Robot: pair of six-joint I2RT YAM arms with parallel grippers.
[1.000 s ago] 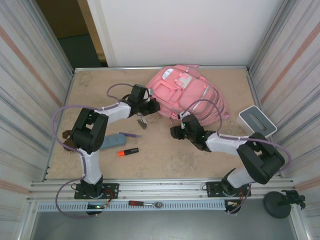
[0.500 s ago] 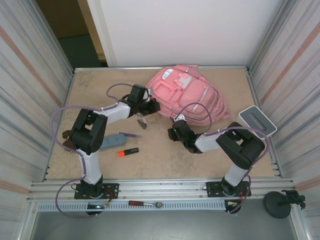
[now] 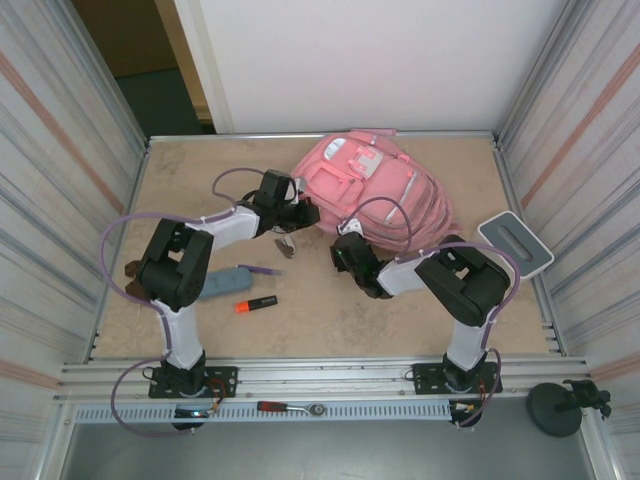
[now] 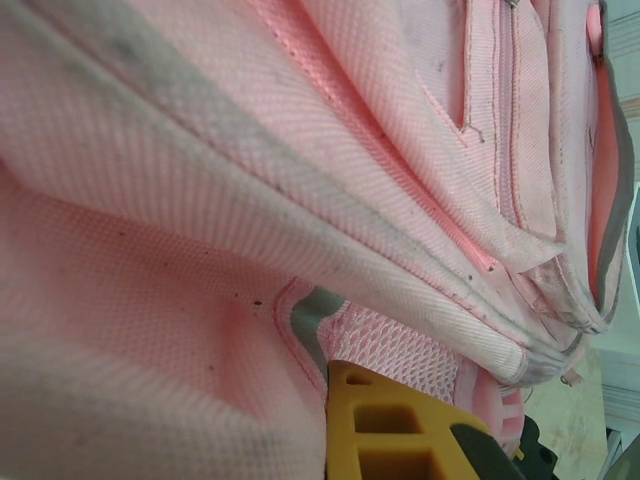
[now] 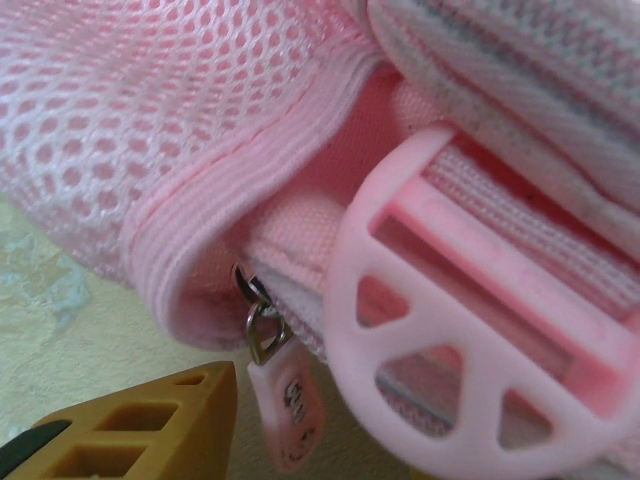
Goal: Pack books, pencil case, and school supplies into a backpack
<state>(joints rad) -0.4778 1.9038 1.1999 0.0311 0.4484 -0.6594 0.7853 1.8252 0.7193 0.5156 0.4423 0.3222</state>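
At near left, the pencil case (image 3: 222,283) is lying on the table (image 3: 330,320). You are holding the left gripper (image 3: 304,213) against the left edge of the pink backpack (image 3: 385,190), fingers together. Your right gripper (image 3: 341,249) is sitting at the backpack's near edge, beside a zipper pull (image 5: 285,400); its fingers are partly open.

Bare table (image 3: 330,315) open near centre and far left, backpack (image 3: 385,190) blocking far middle, box (image 3: 514,243) at right edge, marker (image 3: 256,303) at near left.
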